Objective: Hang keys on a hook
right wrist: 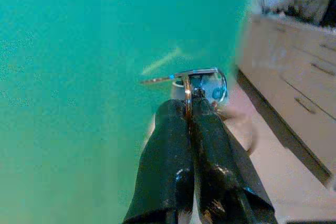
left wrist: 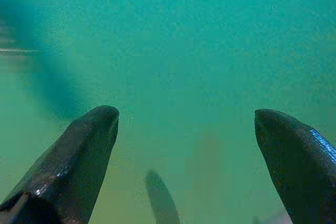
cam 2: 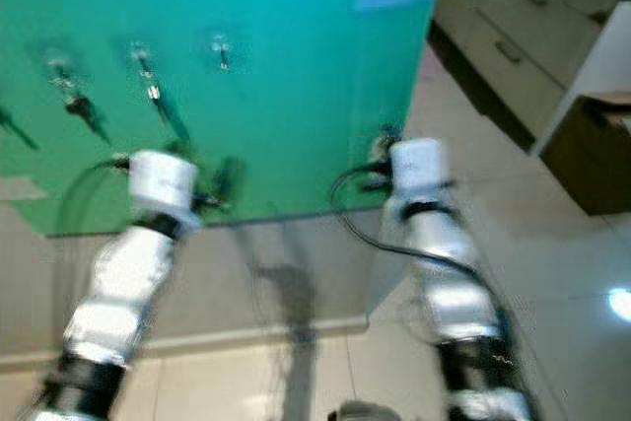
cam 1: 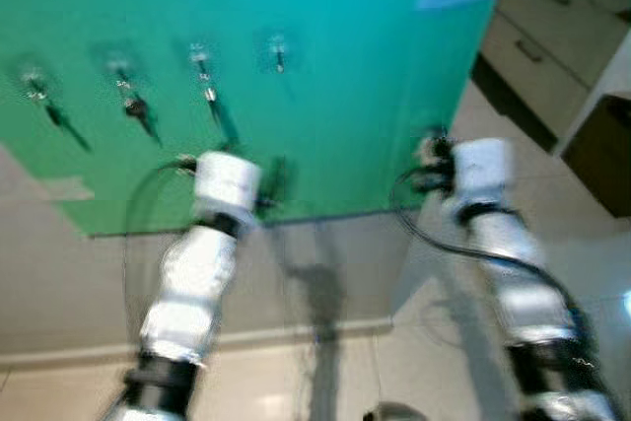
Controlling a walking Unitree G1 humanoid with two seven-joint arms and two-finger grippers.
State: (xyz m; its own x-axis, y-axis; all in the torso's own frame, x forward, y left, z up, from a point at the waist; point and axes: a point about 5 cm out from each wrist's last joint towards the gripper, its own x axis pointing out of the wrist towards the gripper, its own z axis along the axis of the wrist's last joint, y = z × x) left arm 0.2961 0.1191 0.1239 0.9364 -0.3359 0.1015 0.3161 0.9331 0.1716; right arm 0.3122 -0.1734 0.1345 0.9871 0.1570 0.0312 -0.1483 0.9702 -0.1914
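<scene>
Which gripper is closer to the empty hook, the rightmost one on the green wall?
Left. The left gripper is just below the empty hook; the right gripper, holding the keys, is farther right.

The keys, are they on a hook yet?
Not yet. Picked up already: the right hand is shut on the keys, near the green wall. Left to do: reach the hooks higher up and hang them. The left hand is open, empty.

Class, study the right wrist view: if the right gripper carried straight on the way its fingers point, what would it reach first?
Most likely the green wall panel. The right gripper, shut on the key ring, points at its bare surface near the panel's edge; depth is unclear.
</scene>
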